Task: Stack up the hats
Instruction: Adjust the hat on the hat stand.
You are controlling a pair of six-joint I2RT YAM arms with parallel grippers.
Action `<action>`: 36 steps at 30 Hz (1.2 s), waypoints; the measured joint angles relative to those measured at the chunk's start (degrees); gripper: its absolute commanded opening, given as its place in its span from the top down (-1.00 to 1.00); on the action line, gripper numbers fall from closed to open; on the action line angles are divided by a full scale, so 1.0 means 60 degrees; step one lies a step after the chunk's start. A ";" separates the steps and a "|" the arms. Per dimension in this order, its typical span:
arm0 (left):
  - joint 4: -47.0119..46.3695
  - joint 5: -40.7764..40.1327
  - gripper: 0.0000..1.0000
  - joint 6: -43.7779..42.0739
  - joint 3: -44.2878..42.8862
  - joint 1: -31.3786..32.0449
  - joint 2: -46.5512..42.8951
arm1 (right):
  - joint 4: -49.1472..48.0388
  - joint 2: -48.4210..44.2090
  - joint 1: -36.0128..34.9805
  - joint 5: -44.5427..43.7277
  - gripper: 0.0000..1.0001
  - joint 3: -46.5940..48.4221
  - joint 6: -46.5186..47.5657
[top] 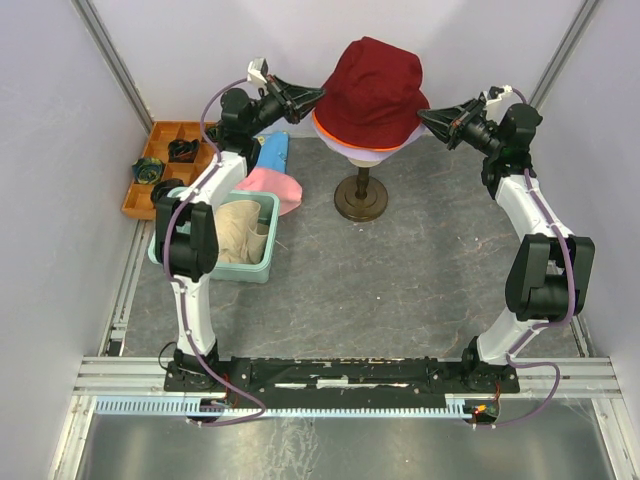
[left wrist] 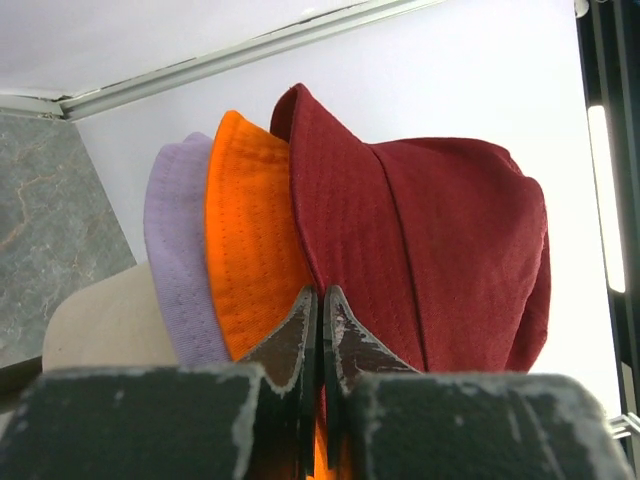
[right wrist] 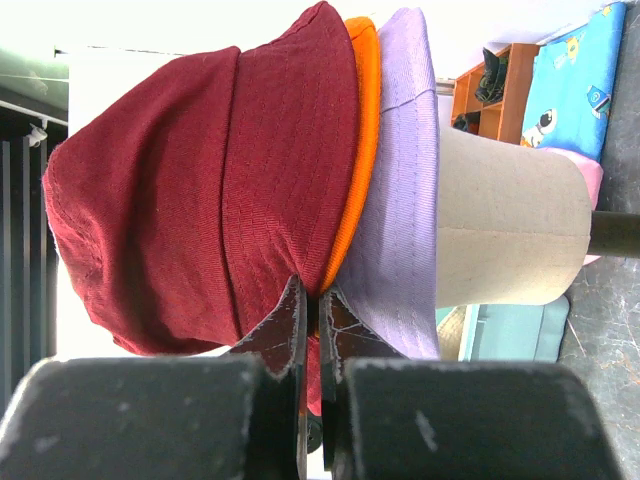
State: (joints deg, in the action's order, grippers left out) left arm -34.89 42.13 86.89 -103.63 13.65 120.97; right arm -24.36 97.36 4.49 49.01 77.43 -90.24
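Observation:
A dark red hat (top: 372, 85) sits on top of an orange hat (left wrist: 245, 240) and a lavender hat (left wrist: 175, 250), all on the cream mannequin head (right wrist: 510, 230). My left gripper (top: 320, 96) is shut on the dark red hat's brim at its left side; in the left wrist view the tips (left wrist: 322, 292) pinch red fabric right beside the orange brim. On the opposite side my right gripper (top: 422, 116) is shut on the same brim (right wrist: 312, 292). A cream-beige hat (top: 240, 232) lies in the teal basket (top: 210, 270). A pink hat (top: 275, 185) lies just behind the basket.
The mannequin's dark stand (top: 361, 200) rests on the grey table at centre back. A blue patterned cloth (top: 272, 150) lies behind the pink hat. An orange wooden tray (top: 160, 165) with dark items sits at the far left. White walls enclose the back and sides.

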 measured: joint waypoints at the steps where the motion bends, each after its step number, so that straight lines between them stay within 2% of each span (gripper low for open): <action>1: -0.0135 -0.0047 0.94 0.0011 0.0171 0.0000 -0.0051 | -0.0011 0.0000 0.0000 0.0004 1.00 0.0000 0.0000; 22: -0.3202 -0.0914 0.94 0.0022 0.4153 -0.0171 -0.1519 | -0.0557 0.0022 -0.0193 0.0200 1.00 0.0000 -0.0251; 36: -0.3909 -0.1111 0.94 0.0022 0.4666 -0.0153 -0.1548 | -0.1392 0.0437 -0.0248 0.0222 1.00 -0.0076 -0.0499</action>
State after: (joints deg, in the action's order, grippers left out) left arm -58.35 35.46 87.02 -75.64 12.73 111.68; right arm -32.71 99.98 3.01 50.35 76.97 -93.23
